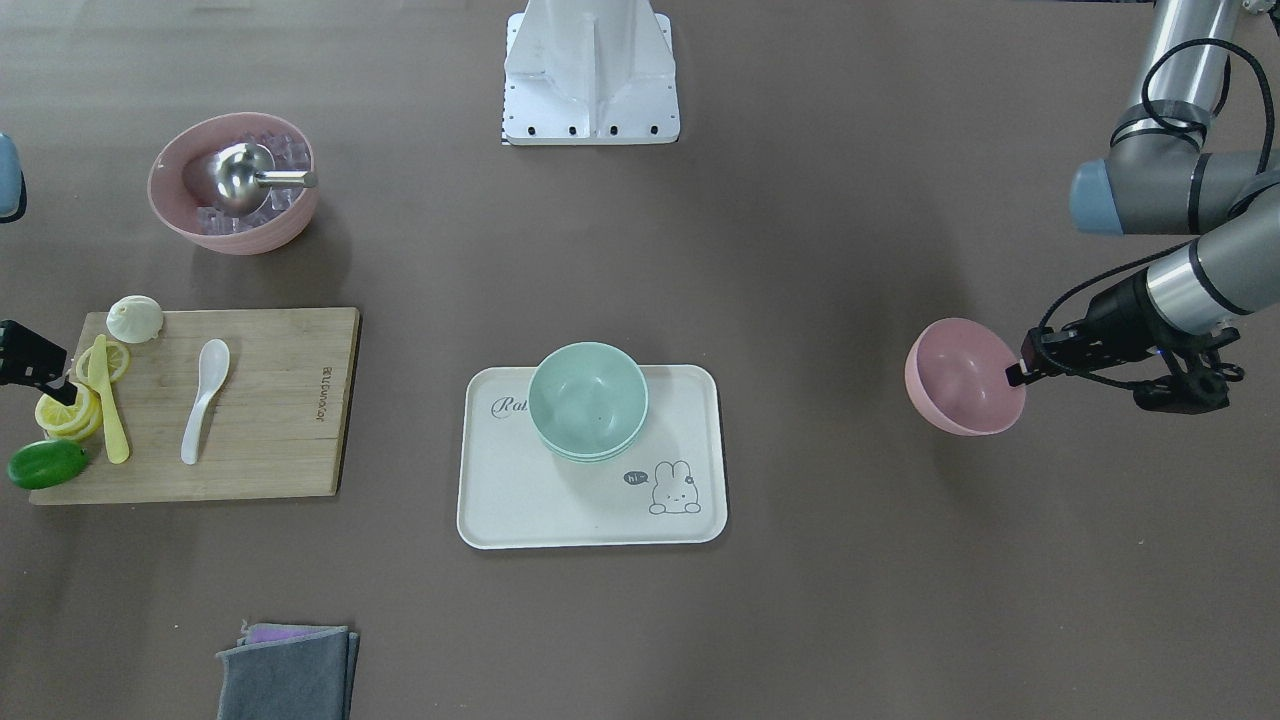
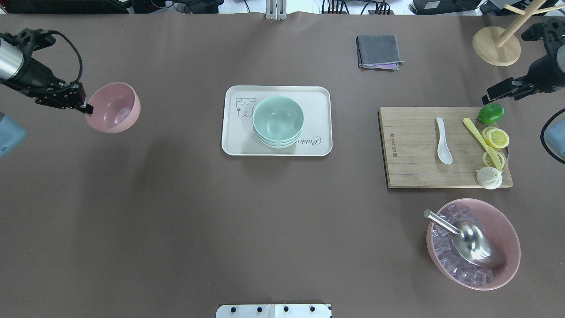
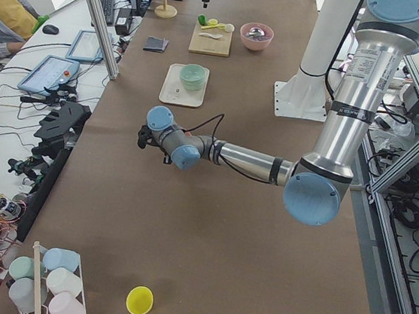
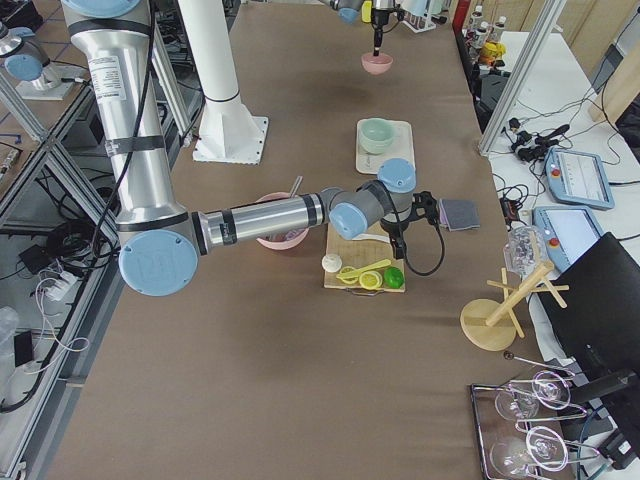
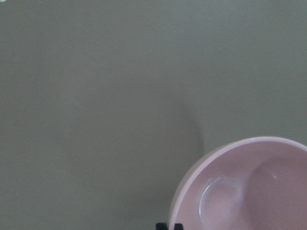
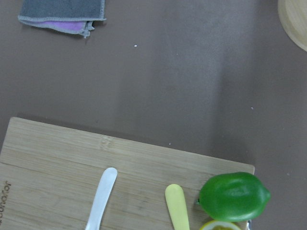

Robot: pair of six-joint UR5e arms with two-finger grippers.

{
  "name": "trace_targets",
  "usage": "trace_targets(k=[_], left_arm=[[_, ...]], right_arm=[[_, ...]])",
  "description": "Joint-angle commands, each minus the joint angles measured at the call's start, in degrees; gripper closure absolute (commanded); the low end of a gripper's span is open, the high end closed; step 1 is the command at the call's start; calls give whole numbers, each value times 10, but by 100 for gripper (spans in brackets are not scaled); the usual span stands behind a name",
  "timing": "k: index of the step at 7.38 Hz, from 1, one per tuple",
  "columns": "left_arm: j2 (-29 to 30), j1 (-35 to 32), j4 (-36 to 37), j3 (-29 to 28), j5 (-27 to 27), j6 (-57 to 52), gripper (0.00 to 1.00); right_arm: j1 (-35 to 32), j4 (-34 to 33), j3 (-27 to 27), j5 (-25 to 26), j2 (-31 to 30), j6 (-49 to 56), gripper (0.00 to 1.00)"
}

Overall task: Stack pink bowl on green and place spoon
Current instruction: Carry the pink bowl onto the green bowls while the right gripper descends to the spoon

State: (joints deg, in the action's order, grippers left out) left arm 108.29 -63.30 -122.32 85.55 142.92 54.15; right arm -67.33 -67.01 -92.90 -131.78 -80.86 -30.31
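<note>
My left gripper (image 2: 87,108) is shut on the rim of the empty pink bowl (image 2: 115,106) and holds it off the table at the far left. The bowl also shows in the front view (image 1: 960,375) and the left wrist view (image 5: 249,191). A stack of green bowls (image 2: 278,119) stands on the white tray (image 2: 234,141) at the table's middle. The white spoon (image 2: 443,140) lies on the wooden cutting board (image 2: 410,163), also in the right wrist view (image 6: 100,199). My right gripper (image 2: 491,97) hovers open and empty above the lime (image 2: 491,113).
On the board lie a yellow knife (image 2: 481,137), lemon slices (image 2: 496,138) and a pale dumpling-shaped thing (image 2: 488,177). A large pink bowl of ice cubes (image 2: 474,243) holds a metal scoop. A folded grey cloth (image 2: 378,51) and a wooden stand (image 2: 496,44) are at the far side.
</note>
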Motion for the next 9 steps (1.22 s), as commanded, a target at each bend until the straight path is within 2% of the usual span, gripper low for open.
trace_targets(k=[1, 2, 3, 4, 6, 7, 9], left_arm=[[86, 49, 1, 31, -24, 138, 100], [123, 96, 6, 32, -90, 181, 100], [166, 130, 55, 33, -126, 199, 100], [207, 157, 120, 45, -156, 205, 100], [244, 229, 145, 38, -236, 211, 100], [249, 234, 143, 32, -253, 212, 100], [268, 243, 142, 14, -254, 210, 100]], right_arm=[[37, 0, -9, 1, 2, -55, 2], [59, 0, -9, 30, 7, -76, 2], [82, 0, -17, 59, 8, -96, 1], [99, 0, -17, 65, 8, -122, 1], [118, 0, -15, 73, 7, -124, 2], [120, 0, -11, 75, 8, -129, 2], [124, 0, -11, 76, 8, -149, 2]])
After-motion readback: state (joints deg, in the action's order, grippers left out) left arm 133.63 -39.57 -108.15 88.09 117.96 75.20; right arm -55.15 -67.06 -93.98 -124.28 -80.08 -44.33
